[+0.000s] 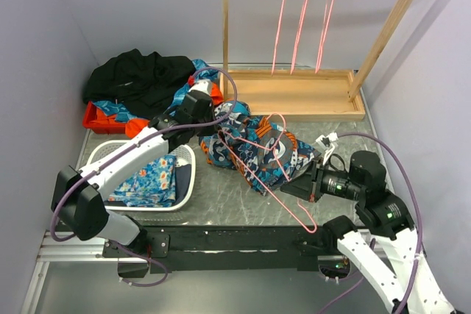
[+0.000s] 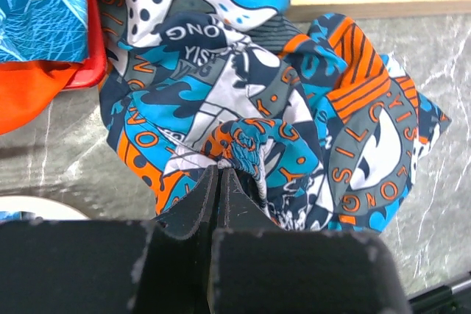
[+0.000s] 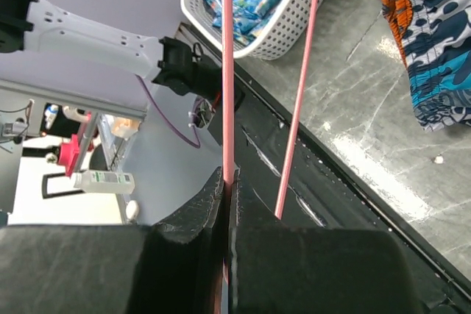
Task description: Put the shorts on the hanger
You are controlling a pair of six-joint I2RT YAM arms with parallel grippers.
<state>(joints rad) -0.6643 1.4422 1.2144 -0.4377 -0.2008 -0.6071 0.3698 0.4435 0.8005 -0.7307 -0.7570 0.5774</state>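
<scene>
The shorts (image 1: 254,145), in a teal, orange, white and navy print, lie crumpled on the table in front of the wooden rack. My left gripper (image 1: 213,131) is at their left edge, shut on a fold of the cloth (image 2: 243,145). The pink wire hanger (image 1: 312,226) slants across the shorts, its hook over them and one corner toward the near edge. My right gripper (image 1: 298,185) is shut on one wire of the hanger (image 3: 227,71) near that corner. The shorts also show in the right wrist view (image 3: 434,34).
Three more pink hangers (image 1: 302,12) hang on the wooden rack (image 1: 294,97) at the back. A white basket (image 1: 185,182) with blue floral cloth stands at left. A black garment (image 1: 136,79) lies over a red bin (image 1: 99,119) at back left. Walls close both sides.
</scene>
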